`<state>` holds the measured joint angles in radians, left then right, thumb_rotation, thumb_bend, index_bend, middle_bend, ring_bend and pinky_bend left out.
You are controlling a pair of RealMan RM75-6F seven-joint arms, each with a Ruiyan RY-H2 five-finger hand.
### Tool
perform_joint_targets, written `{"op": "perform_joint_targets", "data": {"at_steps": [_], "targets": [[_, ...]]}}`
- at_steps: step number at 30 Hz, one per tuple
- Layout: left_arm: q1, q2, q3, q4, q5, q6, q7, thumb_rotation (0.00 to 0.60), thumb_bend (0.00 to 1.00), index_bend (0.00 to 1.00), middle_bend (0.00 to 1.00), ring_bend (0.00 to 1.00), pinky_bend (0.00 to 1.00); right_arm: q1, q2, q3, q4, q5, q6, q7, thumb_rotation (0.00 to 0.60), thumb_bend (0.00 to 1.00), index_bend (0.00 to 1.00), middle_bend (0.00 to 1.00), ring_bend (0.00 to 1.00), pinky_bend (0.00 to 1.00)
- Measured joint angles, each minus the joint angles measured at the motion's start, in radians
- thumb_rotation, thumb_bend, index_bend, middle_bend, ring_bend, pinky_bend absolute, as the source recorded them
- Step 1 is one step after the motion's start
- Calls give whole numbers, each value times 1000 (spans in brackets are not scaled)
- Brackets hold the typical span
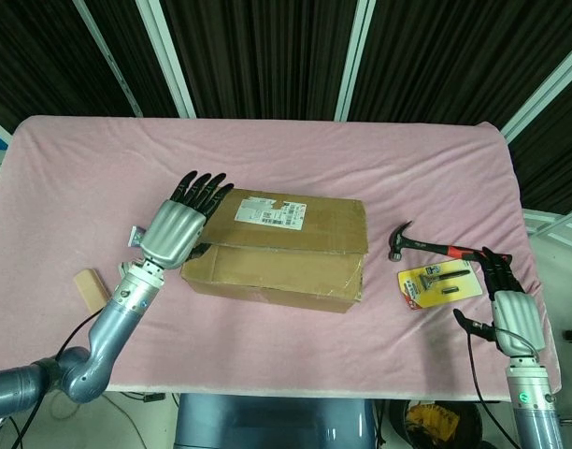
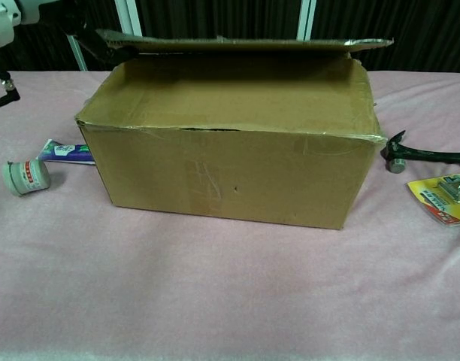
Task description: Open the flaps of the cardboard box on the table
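- Our brown cardboard box (image 1: 277, 251) lies mid-desk on the pink cloth-covered desk (image 1: 361, 178); its far flap (image 2: 237, 43) looks lifted in the chest view, the near one down.
- Our left robot hand (image 1: 185, 222) sits at the box's left end, fingers extended near the flap edge; whether it grips anything we cannot tell.
- Our right robot hand (image 1: 507, 306) hangs apart from the box, fingers spread, holding nothing.
- Risks, in our judgement: pushing sideways could slide the light box into the small grey jar (image 2: 26, 177) and the tube (image 2: 66, 153), or fingers could slip off and drop the flap.
- The red-handled hammer (image 1: 431, 245) and the yellow blister pack (image 1: 439, 282) lie well right.
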<state>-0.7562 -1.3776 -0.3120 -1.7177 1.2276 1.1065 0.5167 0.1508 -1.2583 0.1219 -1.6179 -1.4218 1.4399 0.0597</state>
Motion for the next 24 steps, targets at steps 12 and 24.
{"op": "perform_joint_targets", "data": {"at_steps": [12, 24], "targets": [[-142, -36, -88, 222, 16, -20, 70, 600, 341, 0, 0, 0, 0, -1, 4, 2, -10, 7, -7, 5, 600, 314, 0, 0, 0, 235], [-362, -200, -157, 650, -114, -122, 234, 600, 324, 0, 0, 0, 0, -4, 8, -1, -18, 6, -9, 3, 600, 315, 0, 0, 0, 236]]}}
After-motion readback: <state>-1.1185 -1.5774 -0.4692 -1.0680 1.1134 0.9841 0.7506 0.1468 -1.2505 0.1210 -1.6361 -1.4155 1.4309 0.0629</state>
